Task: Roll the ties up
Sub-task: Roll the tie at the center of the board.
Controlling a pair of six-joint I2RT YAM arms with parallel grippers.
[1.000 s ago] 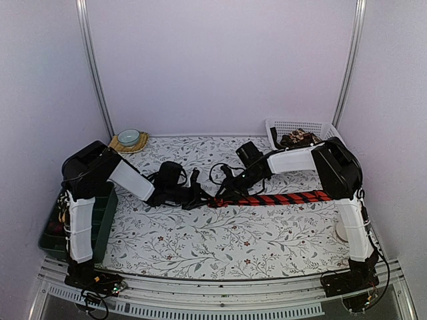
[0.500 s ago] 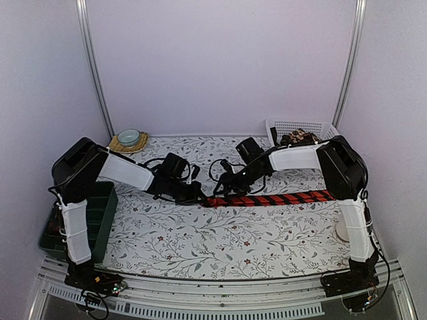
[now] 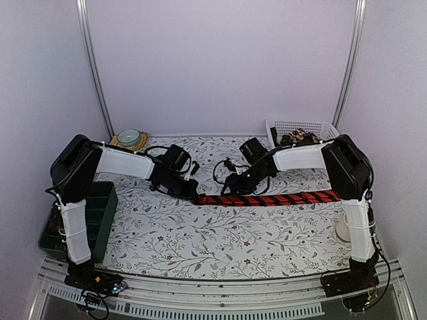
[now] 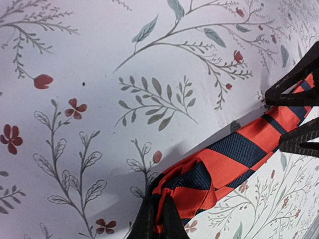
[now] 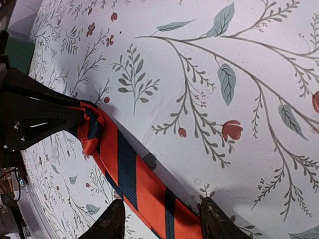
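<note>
- At the far left of the floral-print bench point(image 3: 200, 240), a dark green plastic bin point(image 3: 103, 207) sits by the left arm's base. A small pale bowl on a woven mat point(image 3: 128, 137) stands in the back corner.
- Left of centre, the left arm's fingers point(image 4: 144, 224) are clenched on the bunched narrow tip of a red necktie with dark diagonal stripes point(image 3: 267, 199).
- Just beside them, the right arm's fingers point(image 5: 110, 221) are spread, one on each side of the strip, gripping nothing.
- From there the necktie lies flat and straight across the bench toward the right edge, with no turn of a coil in it.
- At the back right, a white slotted plastic basket point(image 3: 320, 127) holds a brown-patterned bundle point(image 3: 298, 138). It seems to be fabric already coiled, but the detail is too small to be sure.
- By these views, the rolling of this tie is at its very start: the tip is gathered and the whole length is left to wind.
</note>
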